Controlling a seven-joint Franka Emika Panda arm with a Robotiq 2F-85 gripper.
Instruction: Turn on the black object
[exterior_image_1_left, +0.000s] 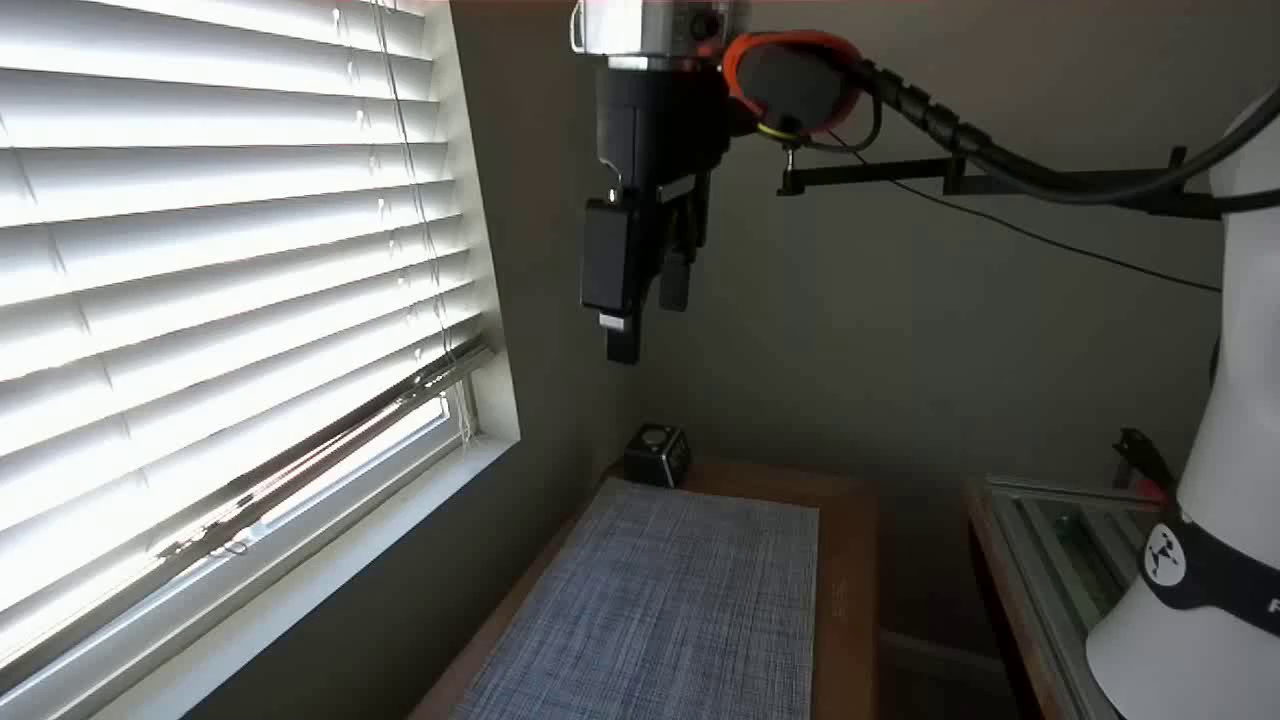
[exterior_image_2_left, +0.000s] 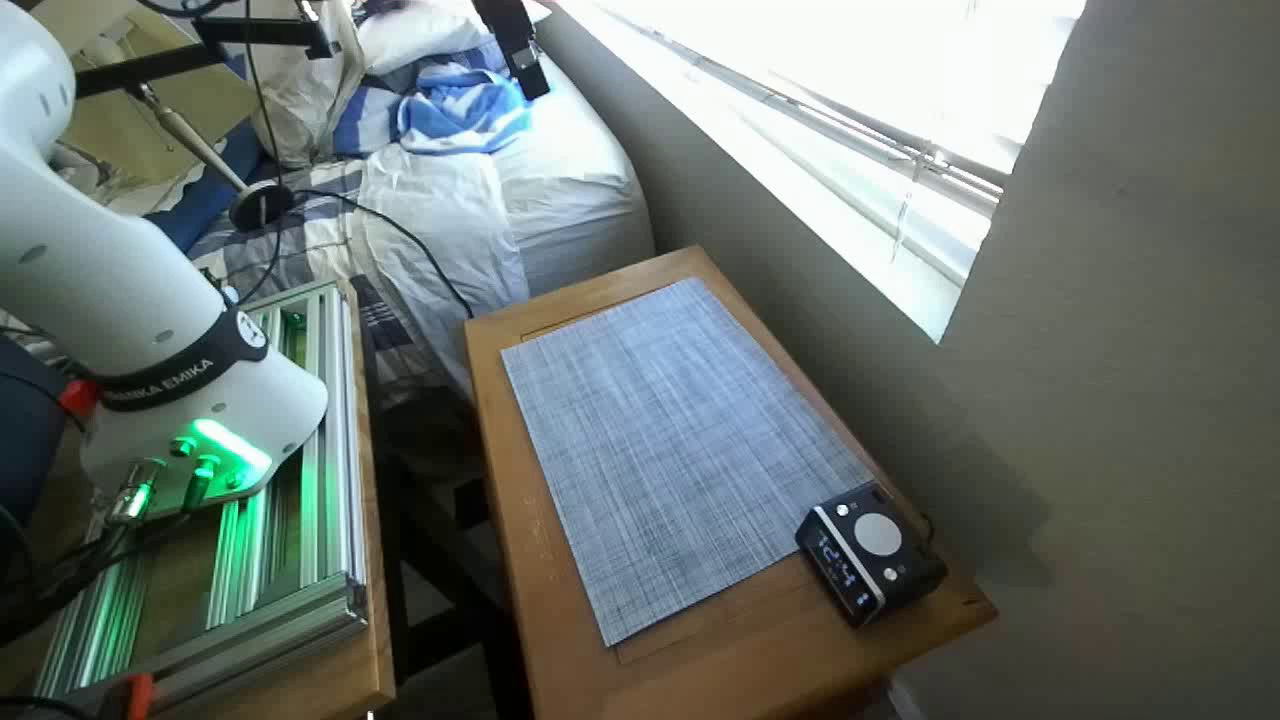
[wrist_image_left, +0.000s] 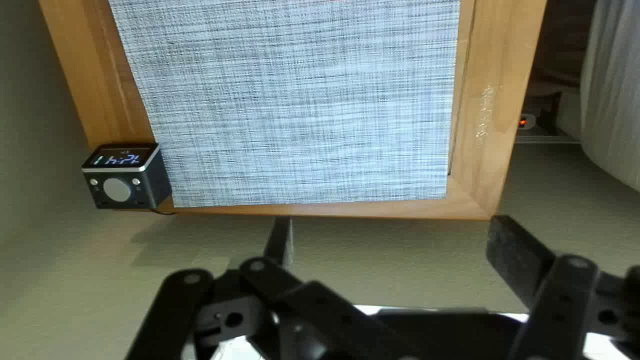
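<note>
One black object (exterior_image_2_left: 872, 554), its display (exterior_image_2_left: 840, 575) lit, sits at a corner of the wooden table (exterior_image_2_left: 740, 650), by the woven mat (exterior_image_2_left: 660, 420). We judge that an off-centre push could catch a small button (exterior_image_2_left: 890, 574) instead of the round dial (exterior_image_2_left: 878, 534), or slide the object over the nearby edge. Its dial faces up, its display away from the window wall (exterior_image_2_left: 800, 300); the long axis runs roughly along that wall. In an exterior view we see the gripper (exterior_image_1_left: 649, 320) high above; the wrist view shows its fingers (wrist_image_left: 520, 260) spread wide, gripping nothing.
</note>
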